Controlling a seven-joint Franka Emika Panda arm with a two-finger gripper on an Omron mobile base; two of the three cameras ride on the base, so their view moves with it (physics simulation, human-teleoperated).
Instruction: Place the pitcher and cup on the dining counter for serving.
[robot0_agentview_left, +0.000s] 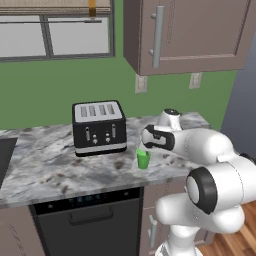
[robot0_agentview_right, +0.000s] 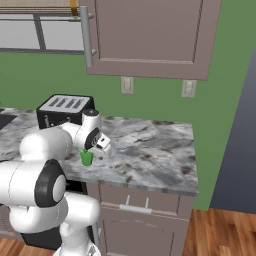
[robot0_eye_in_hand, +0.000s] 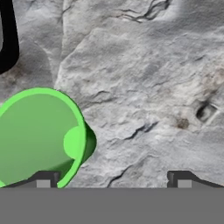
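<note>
Step in hand: approach to the cup (robot0_agentview_left: 143, 159), not yet a grasp. The cup stands upright on the marbled counter surface (robot0_agentview_left: 45, 165), near its front edge, just right of the black toaster (robot0_agentview_left: 99, 127) and apart from it. The dining counter and the pitcher are outside these views.

Pincer (robot0_eye_in_hand: 113, 180) hangs above the surface, pointing down, jaws spread wide and holding nothing. In the hand view the two tips rise at the bottom; the cup's open green mouth sits low and to the left, under the left tip (robot0_eye_in_hand: 43, 179) rather than between the two. Bare stone lies between the tips. Whether that tip touches the rim cannot be told.

Judgement: alignment is off. The next move calls for a sideways shift toward the cup so it is centred between the jaws, then a descent around the wall or rim, then closing. Risk: lowering as things stand would land one finger inside or on the rim and tip the cup

Carrying to the dining counter comes after, and likely needs the base to drive
</note>
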